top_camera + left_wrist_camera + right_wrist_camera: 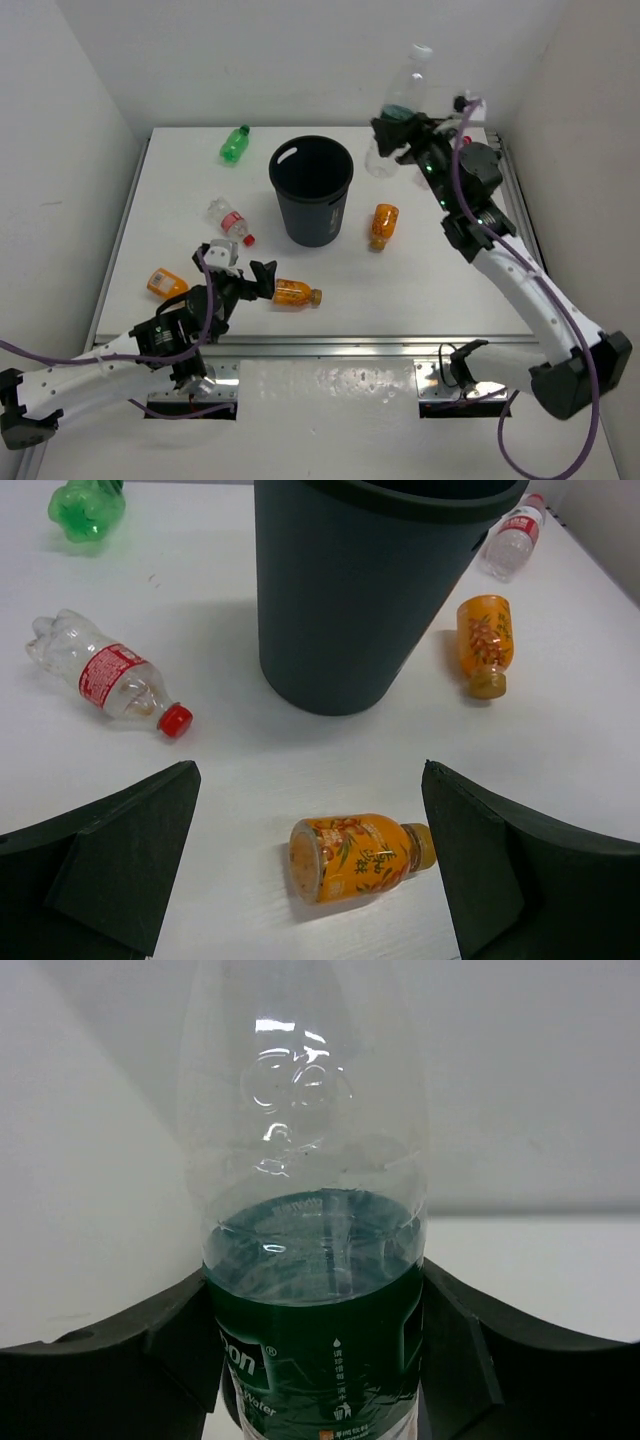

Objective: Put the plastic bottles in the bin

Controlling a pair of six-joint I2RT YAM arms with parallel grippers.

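Bin (311,190), black smooth plastic tapering downward, stands open-mouthed mid-desk (400,290). Behind it and to its right, the right hand (392,130) is clamped on a tall clear bottle (315,1290), which is upright, thin-walled and glossy with a dark green label. In front of the bin, a ribbed orange bottle (355,858) lies on its side between the left hand's (310,780) wide-apart fingers, its long axis running finger to finger.

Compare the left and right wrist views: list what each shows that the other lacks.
Left wrist only: the bin, an orange bottle lying between the left gripper's open jaws, a second orange bottle, a near clear bottle and a far clear bottle with red labels, a green bottle. Right wrist only: a green-labelled bottle clamped in the right gripper. Shared: no object, just white surroundings and each camera's own jaws.
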